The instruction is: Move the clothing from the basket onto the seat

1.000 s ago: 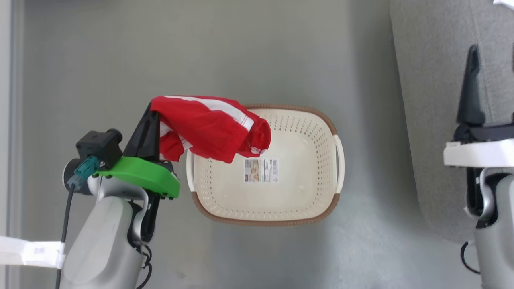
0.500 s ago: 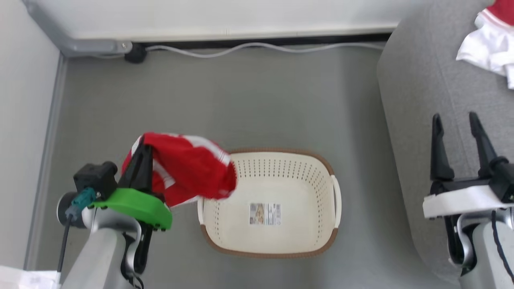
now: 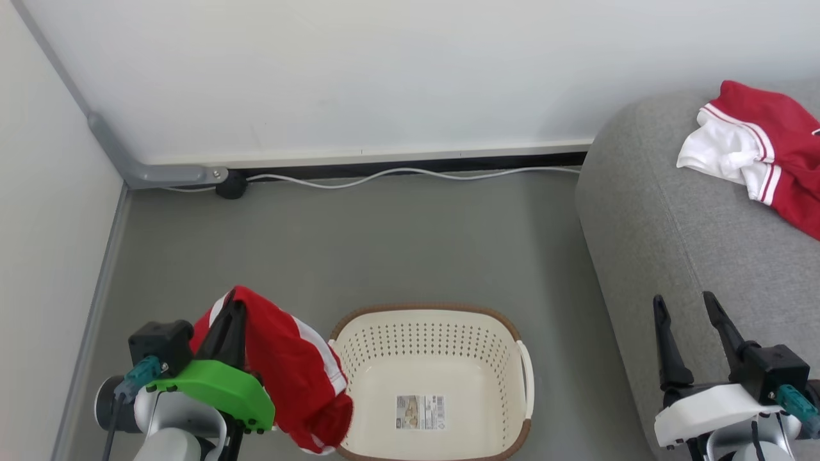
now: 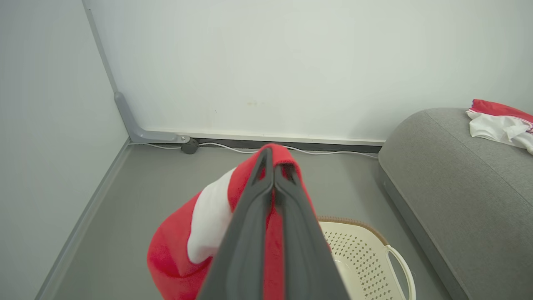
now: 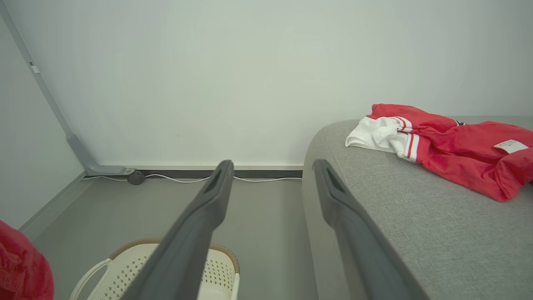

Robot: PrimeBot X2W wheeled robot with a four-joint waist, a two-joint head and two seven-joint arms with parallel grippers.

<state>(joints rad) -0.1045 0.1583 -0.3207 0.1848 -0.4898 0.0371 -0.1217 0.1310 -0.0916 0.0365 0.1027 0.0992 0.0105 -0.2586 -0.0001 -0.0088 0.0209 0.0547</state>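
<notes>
One red white-striped fabric garment [image 3: 772,150] lies on the grey woven sofa [image 3: 672,256], 2nd garment [image 3: 291,378] hangs clamped in left gripper [image 4: 272,160] beside empty cream plastic basket [image 3: 426,312]; right gripper [image 3: 682,299] gapes wide, holding nothing.

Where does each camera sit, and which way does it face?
Head view: on the head, looking down at floor, basket and sofa; left gripper shut on a red garment, right gripper open.
Left wrist view: faces the wall along its shut fingers.
Right wrist view: faces wall and sofa between open fingers.
Shared: all see the second garment on the sofa.
</notes>
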